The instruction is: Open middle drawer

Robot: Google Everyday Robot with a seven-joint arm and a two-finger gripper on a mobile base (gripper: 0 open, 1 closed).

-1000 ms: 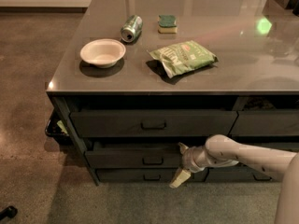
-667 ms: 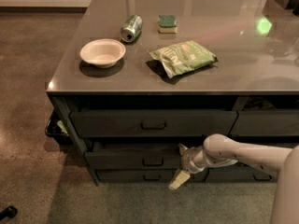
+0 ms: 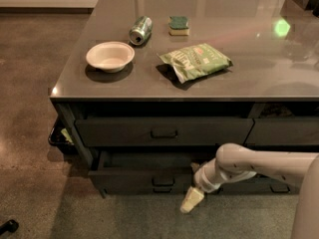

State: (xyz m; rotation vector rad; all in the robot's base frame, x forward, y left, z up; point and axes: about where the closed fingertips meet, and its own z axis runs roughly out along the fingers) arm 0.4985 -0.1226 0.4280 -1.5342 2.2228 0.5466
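The middle drawer [image 3: 129,180] is a dark grey front with a small centre pull handle [image 3: 163,180], under the top drawer [image 3: 164,132]. It stands pulled out a little, with a dark gap showing behind its front. My gripper [image 3: 194,184] is low at the right end of this drawer front, to the right of the handle. One cream finger [image 3: 192,200] points down-left below the front, and the other tip shows just above it, so the fingers stand apart. My white arm [image 3: 259,166] comes in from the right. The lowest drawer is mostly hidden.
On the grey countertop [image 3: 75,86] lie a white bowl [image 3: 110,56], a tipped can [image 3: 140,30], a green sponge [image 3: 178,25] and a green chip bag [image 3: 197,60]. A second bank of drawers [image 3: 284,131] is to the right. Brown floor lies to the left.
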